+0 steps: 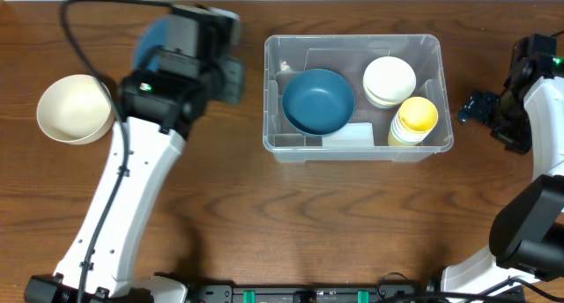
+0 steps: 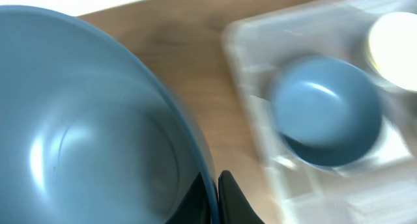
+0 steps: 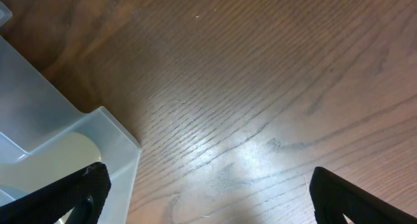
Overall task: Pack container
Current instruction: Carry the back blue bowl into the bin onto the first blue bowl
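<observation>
The clear container point(image 1: 273, 92) stands right of the table's middle. It holds a blue bowl point(image 1: 317, 100), a stack of white bowls point(image 1: 389, 80) and a yellow cup point(image 1: 414, 118). My left gripper point(image 2: 216, 195) is shut on the rim of a second blue bowl point(image 2: 85, 120), one finger inside the rim and one outside. In the overhead view that held blue bowl point(image 1: 152, 39) shows left of the container, mostly hidden under my left wrist. My right gripper point(image 3: 208, 198) stands open over bare wood at the container's corner point(image 3: 98, 136); in the overhead view the right gripper point(image 1: 478, 107) is just right of the container.
A cream bowl point(image 1: 75, 107) sits on the table at the far left, beside my left arm point(image 1: 132, 188). The right arm's base point(image 1: 529, 224) stands at the bottom edge, toward the right.
</observation>
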`<state>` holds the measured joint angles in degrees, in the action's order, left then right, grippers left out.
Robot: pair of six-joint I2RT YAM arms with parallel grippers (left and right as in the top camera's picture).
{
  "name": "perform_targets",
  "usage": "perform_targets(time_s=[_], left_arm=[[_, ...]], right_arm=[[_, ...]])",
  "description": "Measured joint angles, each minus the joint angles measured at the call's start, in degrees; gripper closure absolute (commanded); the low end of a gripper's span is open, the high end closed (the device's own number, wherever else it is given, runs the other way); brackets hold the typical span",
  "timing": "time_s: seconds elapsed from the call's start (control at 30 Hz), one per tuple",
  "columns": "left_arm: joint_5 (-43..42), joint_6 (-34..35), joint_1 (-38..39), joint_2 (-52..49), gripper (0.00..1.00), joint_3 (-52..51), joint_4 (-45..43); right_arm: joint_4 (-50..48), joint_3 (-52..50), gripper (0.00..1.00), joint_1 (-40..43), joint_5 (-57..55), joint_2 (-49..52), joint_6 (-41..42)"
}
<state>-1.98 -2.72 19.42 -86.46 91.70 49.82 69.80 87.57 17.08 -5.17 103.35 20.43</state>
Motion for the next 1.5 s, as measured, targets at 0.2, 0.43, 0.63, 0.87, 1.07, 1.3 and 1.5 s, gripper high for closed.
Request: perform_targets(time_s=[0.2,0.43,0.63,0.87,1.07,1.3,1.5], left_arm=[[-3.96,-4.72,9.46,-2.56,0.94,-0.02,1.2],[-5.01,-10.14,16.44,-3.89,0.94,-0.02,1.2],[-5.16,-15.45,20.7,-4.92,0.94,-0.02,1.14],[-3.89,-19.23,24.15,-12.24,0.94,-0.02,-0.81],[-2.49,-21.38,24.13,-17.9,0.94,-0.09,-4.31],[-1.9,-23.06,24.13,-20.24,0.94,-0.09,-10.05],[-1.4,-23.58,24.13,-23.04,0.73,-0.09,-9.88]], right_arm=[[0.0,0.0,0.01,0.0,0.0,0.0,0.0],[0.0,0.0,0.01,0.0,0.0,0.0,0.0],[0.0,0.0,0.01,0.0,0.0,0.0,0.0],[0.0,0.0,0.01,0.0,0.0,0.0,0.0],[0.0,0.0,0.01,0.0,0.0,0.0,0.0],[0.0,0.0,0.01,0.0,0.0,0.0,0.0],[0.0,0.0,0.01,0.0,0.0,0.0,-0.02]])
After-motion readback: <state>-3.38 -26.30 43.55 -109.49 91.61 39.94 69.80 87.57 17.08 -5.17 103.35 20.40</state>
